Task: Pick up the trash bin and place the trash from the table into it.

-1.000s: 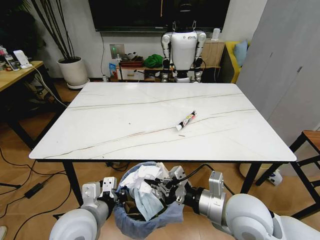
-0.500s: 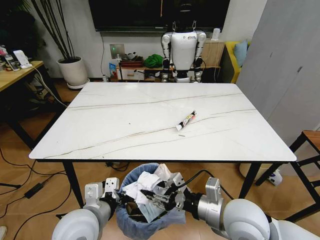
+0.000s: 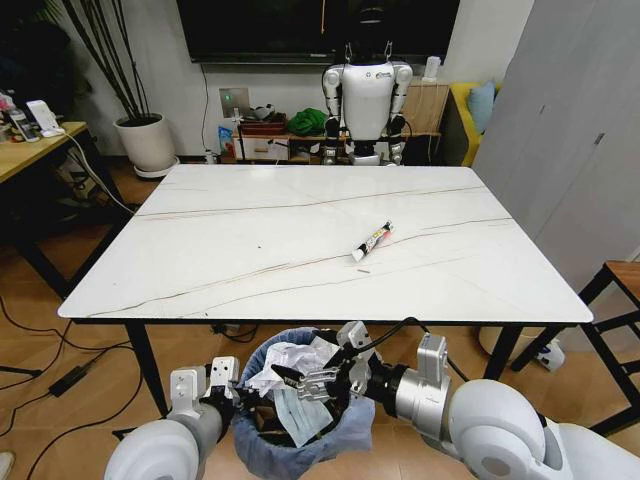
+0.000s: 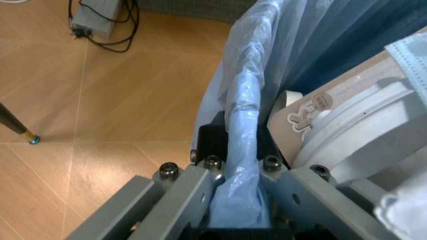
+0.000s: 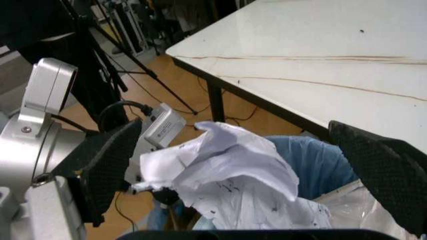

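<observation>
The trash bin (image 3: 270,450), lined with a crinkly blue bag, hangs in front of the table (image 3: 250,230) near its front edge. My left gripper (image 3: 228,392) is shut on the bin's bagged rim (image 4: 243,115). My right gripper (image 3: 300,380) is open over the bin mouth, and crumpled white paper (image 5: 227,170) lies between and below its wide-spread fingers (image 5: 113,165). A light blue mask (image 3: 300,420) and a brown carton (image 4: 313,110) sit inside the bin. A white tube (image 3: 371,241) lies on the table, right of centre.
A white humanoid robot (image 3: 366,95) stands behind the table's far edge. A potted plant (image 3: 148,140) and a wooden desk (image 3: 30,140) are at the left. A stool (image 3: 620,285) and a grey cabinet (image 3: 580,130) are at the right. Cables (image 3: 60,375) run over the floor.
My right gripper has shifted slightly over the bin mouth, and the crumpled paper sits lower among the bin's contents. The left gripper keeps its hold on the rim.
</observation>
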